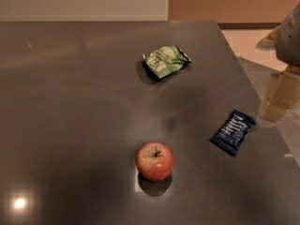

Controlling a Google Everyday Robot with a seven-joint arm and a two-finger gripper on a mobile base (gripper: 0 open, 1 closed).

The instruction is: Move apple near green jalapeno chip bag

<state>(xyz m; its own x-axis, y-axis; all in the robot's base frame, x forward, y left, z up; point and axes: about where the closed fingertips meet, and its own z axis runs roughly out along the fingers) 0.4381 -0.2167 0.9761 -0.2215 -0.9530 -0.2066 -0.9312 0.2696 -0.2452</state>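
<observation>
A red apple (154,161) with a yellowish-green patch around its stem stands upright on the dark grey table (70,102), at the front middle. The crumpled light-green jalapeno chip bag (166,61) lies at the far middle of the table, well apart from the apple. My gripper (277,103) hangs at the right side of the view, over the table's right edge, far from both the apple and the bag. It holds nothing that I can see.
A dark blue snack packet (233,131) lies to the right of the apple, near the table's right edge. The table's right edge runs diagonally, with light floor (248,39) beyond it. A wall stands behind the far edge.
</observation>
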